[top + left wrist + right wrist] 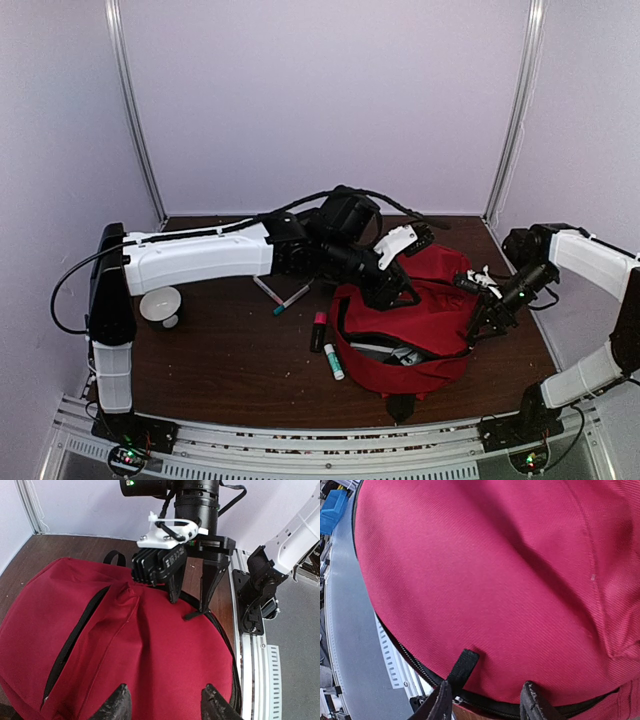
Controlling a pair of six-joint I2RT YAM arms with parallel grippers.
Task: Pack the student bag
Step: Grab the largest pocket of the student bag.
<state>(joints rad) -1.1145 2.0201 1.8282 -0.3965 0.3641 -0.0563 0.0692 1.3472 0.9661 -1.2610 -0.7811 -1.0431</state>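
Top external view: we see the student bag (425, 335) lying on the right half of the desk (230, 360), its near opening agape.
Our left gripper (165, 705) hangs over the red fabric, jaws half open and holding nothing. Our right gripper (485, 702) sits at the bag's zipped edge, jaws likewise parted, with a black pull tab (462, 666) lying between the tips. A red marker (319, 331) and a green-capped marker (333, 362) lie just left of the bag.

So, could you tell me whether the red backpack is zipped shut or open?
Open: the student bag gapes along its near edge in the top view, light-coloured items showing inside the gap.
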